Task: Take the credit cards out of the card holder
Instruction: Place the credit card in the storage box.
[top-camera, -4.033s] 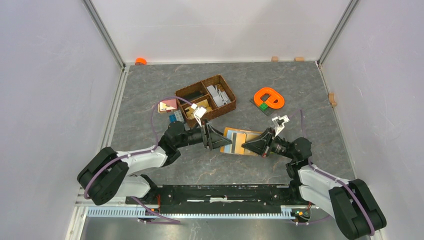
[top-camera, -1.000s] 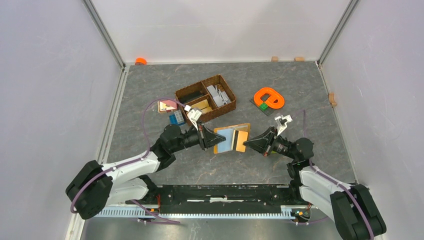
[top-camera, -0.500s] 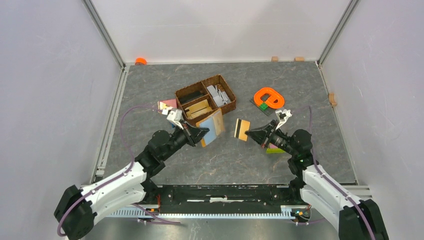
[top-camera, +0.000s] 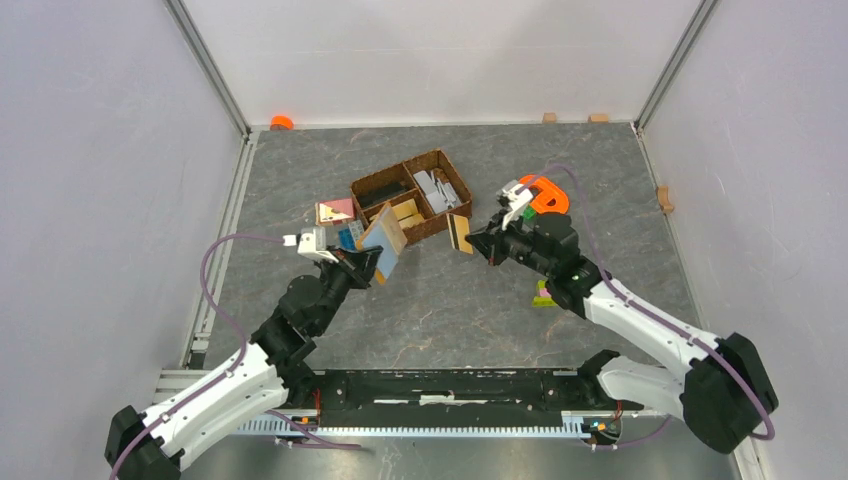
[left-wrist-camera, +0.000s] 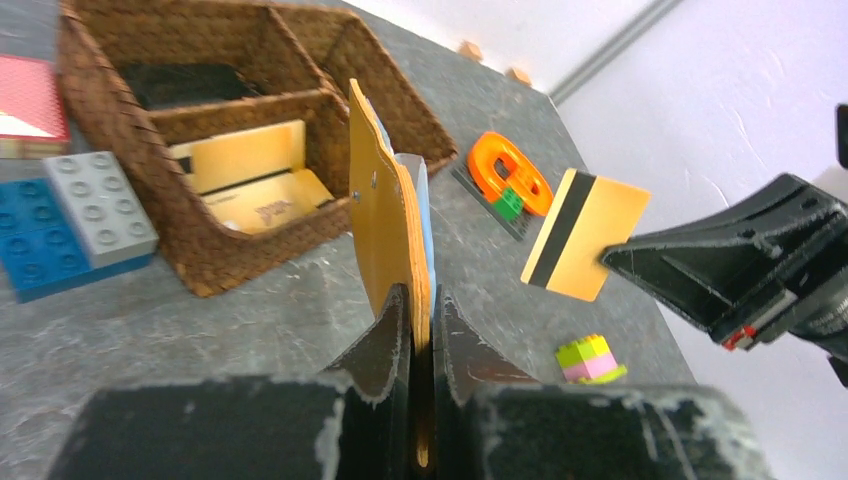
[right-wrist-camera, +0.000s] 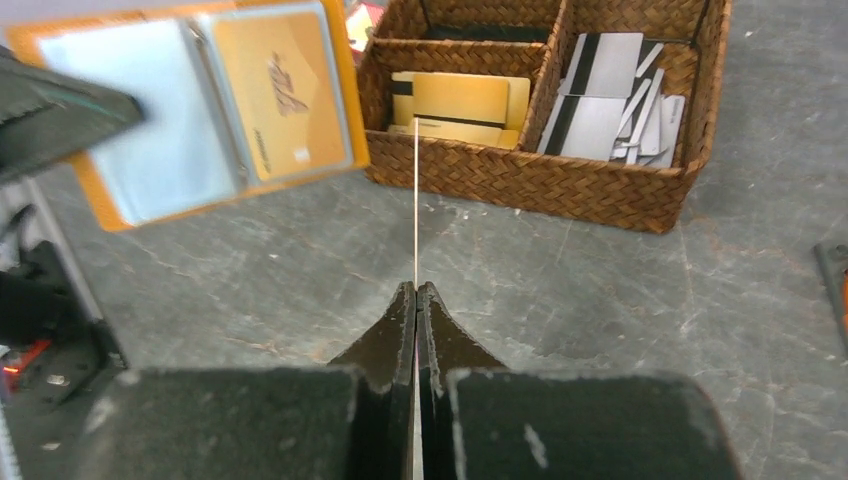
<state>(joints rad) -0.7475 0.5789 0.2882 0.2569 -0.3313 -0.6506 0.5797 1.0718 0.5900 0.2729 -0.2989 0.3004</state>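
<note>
Left gripper (left-wrist-camera: 420, 318) clamped on the card holder (left-wrist-camera: 385, 225), open and upright above the counter (top-camera: 450, 310), beside the wicker basket (top-camera: 440, 160). Right gripper (right-wrist-camera: 416, 300) pinching a gold card (left-wrist-camera: 585, 235), clear of the holder, near the basket front.

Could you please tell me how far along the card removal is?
Done: gold cards and silver cards already lie in the wicker basket. In hand: the right gripper pinches a striped gold card, clear of the card holder, which the left gripper holds open. Left: a sleeved gold card sits in the holder, and the striped gold card is not yet put down.
</note>
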